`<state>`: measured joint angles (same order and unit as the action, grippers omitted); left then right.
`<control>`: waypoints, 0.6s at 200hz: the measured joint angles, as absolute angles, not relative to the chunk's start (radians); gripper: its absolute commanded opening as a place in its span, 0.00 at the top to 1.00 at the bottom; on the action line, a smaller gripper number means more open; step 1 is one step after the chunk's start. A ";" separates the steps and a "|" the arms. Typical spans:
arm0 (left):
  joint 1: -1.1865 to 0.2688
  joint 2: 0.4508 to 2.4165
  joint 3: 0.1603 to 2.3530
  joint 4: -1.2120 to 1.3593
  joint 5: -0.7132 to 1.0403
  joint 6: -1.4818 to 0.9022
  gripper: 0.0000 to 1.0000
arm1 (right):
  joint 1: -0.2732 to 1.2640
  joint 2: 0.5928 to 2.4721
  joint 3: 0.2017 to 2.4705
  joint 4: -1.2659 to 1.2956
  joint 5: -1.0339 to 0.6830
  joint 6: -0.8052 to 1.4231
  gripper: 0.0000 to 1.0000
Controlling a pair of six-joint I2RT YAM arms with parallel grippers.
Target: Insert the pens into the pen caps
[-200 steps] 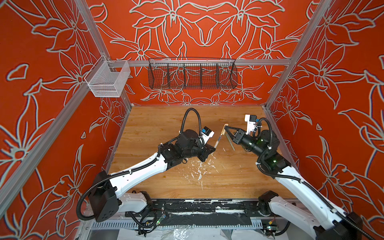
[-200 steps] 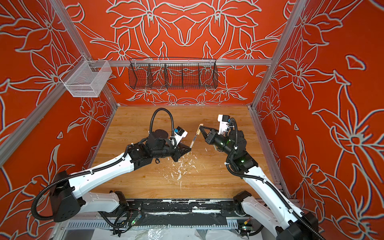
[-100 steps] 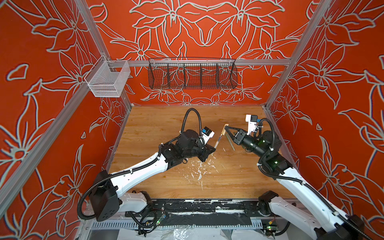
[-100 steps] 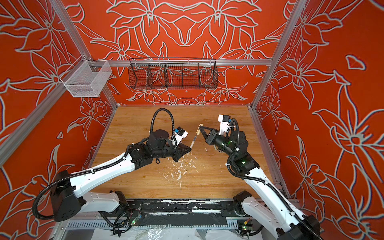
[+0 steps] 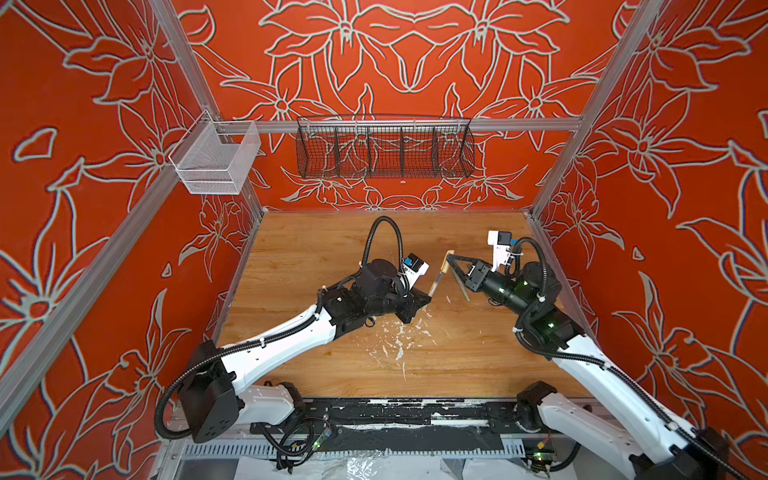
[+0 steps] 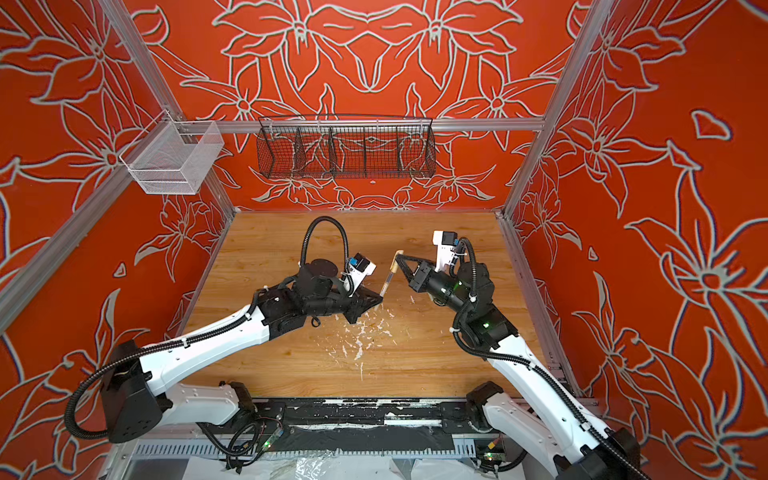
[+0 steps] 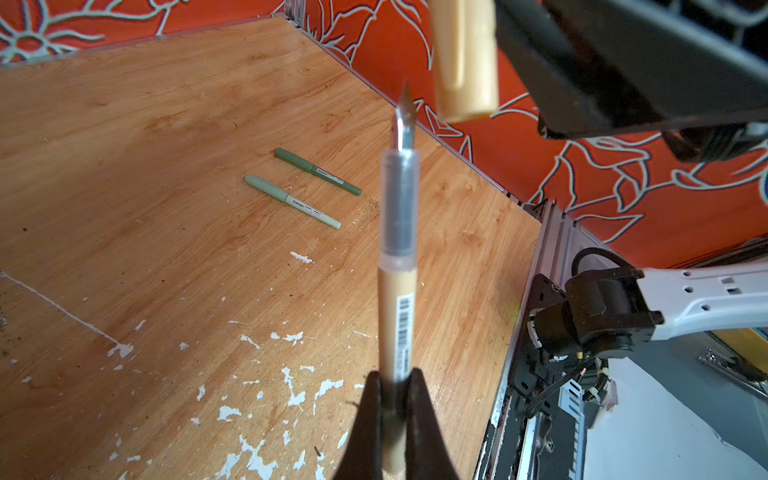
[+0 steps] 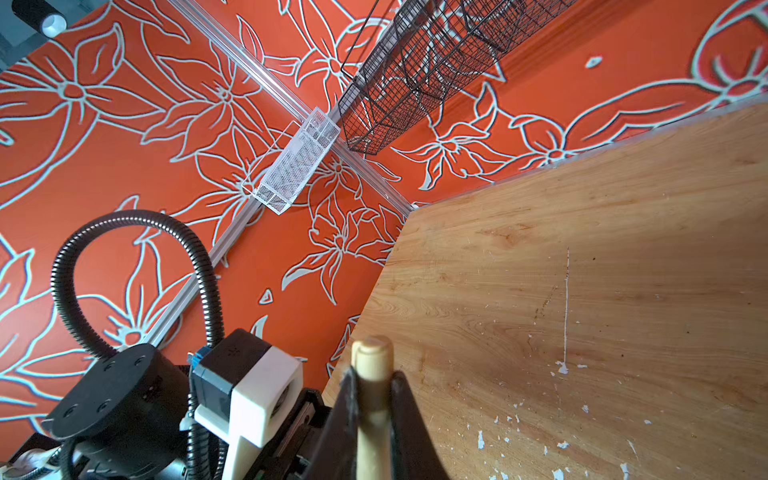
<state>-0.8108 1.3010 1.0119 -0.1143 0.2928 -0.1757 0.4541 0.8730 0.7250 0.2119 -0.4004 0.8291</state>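
My left gripper (image 7: 392,399) is clamped on the beige pen (image 7: 397,299). The jaws pinch the barrel near its back end, so the pen sticks out past them with its clear section and dark nib leading. In a top view this gripper (image 5: 424,298) hangs just over the far edge of the white flecks (image 5: 399,345) on the table (image 5: 316,257). The pen slants up and away from the flecks.

My right gripper (image 8: 372,401) is closed on the beige cap (image 8: 372,357), and the cap's rounded closed end pokes out beyond the jaws. This gripper sits beyond the flecks and to their right, higher than the left one, with its tip turned toward the pen.

From the left wrist camera I see the cap's open end just beside the nib but apart from it, with the nib outside the cap and off to one side of the opening. In both top views pen and cap look nearly end to end.

The dark green pen (image 7: 318,171) and the pale green pen (image 7: 293,201) lie flat on the table beyond the flecks, side by side and close but not touching. Each looks capped, though they are too small for me to be sure.
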 measured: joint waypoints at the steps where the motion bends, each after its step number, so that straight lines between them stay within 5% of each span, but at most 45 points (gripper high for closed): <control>1: -0.811 1.301 1.012 -0.114 0.293 -0.176 1.00 | 0.454 0.873 0.725 0.212 -0.399 0.828 1.00; 120: -0.811 1.301 1.012 -0.116 0.292 -0.176 1.00 | 0.454 0.887 0.721 0.224 -0.341 0.799 1.00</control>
